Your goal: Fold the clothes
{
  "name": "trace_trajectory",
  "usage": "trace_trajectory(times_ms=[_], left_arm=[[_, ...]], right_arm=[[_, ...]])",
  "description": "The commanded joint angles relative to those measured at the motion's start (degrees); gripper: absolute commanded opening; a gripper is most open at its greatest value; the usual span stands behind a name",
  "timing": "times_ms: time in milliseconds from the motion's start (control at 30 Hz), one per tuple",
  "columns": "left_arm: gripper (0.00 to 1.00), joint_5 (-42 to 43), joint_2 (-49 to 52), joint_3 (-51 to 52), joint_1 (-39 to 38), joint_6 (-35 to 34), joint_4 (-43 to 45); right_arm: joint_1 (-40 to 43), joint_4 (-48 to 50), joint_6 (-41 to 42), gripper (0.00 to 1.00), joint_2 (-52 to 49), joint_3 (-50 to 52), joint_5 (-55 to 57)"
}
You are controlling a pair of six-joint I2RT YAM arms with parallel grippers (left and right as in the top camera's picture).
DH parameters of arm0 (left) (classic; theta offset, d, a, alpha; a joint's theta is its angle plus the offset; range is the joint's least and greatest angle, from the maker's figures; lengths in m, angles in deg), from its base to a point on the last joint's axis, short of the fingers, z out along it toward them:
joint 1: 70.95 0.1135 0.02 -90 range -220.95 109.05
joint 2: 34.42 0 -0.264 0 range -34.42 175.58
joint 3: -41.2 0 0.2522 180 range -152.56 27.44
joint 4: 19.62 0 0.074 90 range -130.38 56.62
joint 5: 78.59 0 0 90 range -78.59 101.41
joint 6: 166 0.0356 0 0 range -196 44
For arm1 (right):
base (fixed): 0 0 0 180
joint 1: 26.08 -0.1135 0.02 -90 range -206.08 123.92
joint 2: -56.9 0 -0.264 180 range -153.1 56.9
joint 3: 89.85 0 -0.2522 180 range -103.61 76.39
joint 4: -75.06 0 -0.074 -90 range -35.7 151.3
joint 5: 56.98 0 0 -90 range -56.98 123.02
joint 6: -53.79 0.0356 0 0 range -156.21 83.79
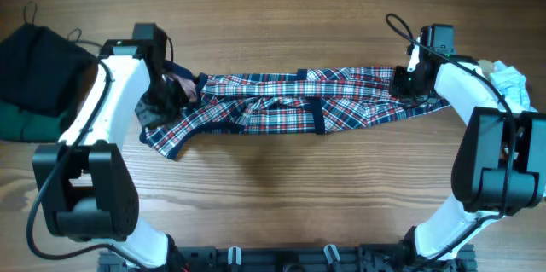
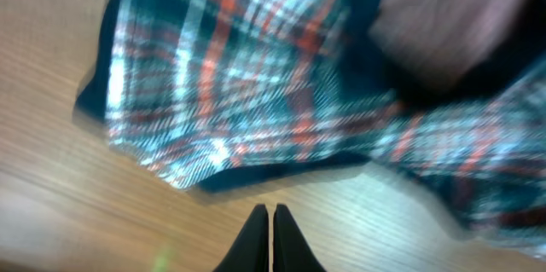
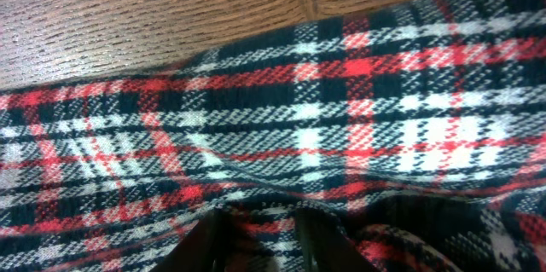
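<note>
The clothes in hand are one red, navy and white plaid garment (image 1: 299, 101), stretched in a long band across the table. My right gripper (image 1: 406, 83) sits on its right end. In the right wrist view the gripper (image 3: 266, 231) is part open on a bunched fold of the plaid cloth (image 3: 341, 118), which fills the space between the fingers. My left gripper (image 1: 162, 101) hovers at the garment's left end. In the left wrist view its gripper (image 2: 273, 214) is shut with nothing in it, over bare wood just short of the navy-trimmed plaid edge (image 2: 239, 93).
A dark black and green heap of cloth (image 1: 34, 76) lies at the far left edge. A pale white-blue cloth (image 1: 510, 80) sits at the far right. Both arm bases (image 1: 85, 195) (image 1: 503, 170) stand at the near corners of the wooden table (image 1: 281, 204).
</note>
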Motion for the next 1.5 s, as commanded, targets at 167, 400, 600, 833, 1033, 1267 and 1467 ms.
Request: trace_trajectory(times_ms=[167, 400, 600, 833, 1033, 1267, 1467], left_arm=[[0.15, -21.09, -1.09, 7.41, -7.39, -1.81, 3.17], [0.35, -23.45, -1.07, 20.59, -7.10, 2.08, 13.88], [0.78, -18.12, -1.07, 20.65, -7.10, 5.05, 18.51], [0.61, -13.70, -1.07, 20.74, -7.10, 4.83, 19.93], [0.52, -13.46, -1.07, 24.70, -7.10, 4.83, 22.21], [0.04, -13.07, -1.31, 23.98, -7.08, 1.31, 12.55], [0.51, -16.13, -2.21, 20.85, -6.97, -2.34, 13.33]], right_arm=[[2.34, 0.37, -0.24, 0.36, -5.38, 3.37, 4.33], [2.34, 0.81, -0.24, 0.36, -5.38, 3.37, 2.64], [2.34, 0.85, -0.24, 0.36, -5.38, 3.37, 2.54], [2.32, 1.18, -0.24, 0.36, -5.38, 3.37, 1.25], [2.32, 1.16, -0.26, 0.36, -5.38, 3.37, 1.27], [2.32, 1.07, -0.24, 0.36, -5.38, 3.37, -0.87], [2.32, 1.01, -0.22, 0.37, -5.38, 3.37, -0.87]])
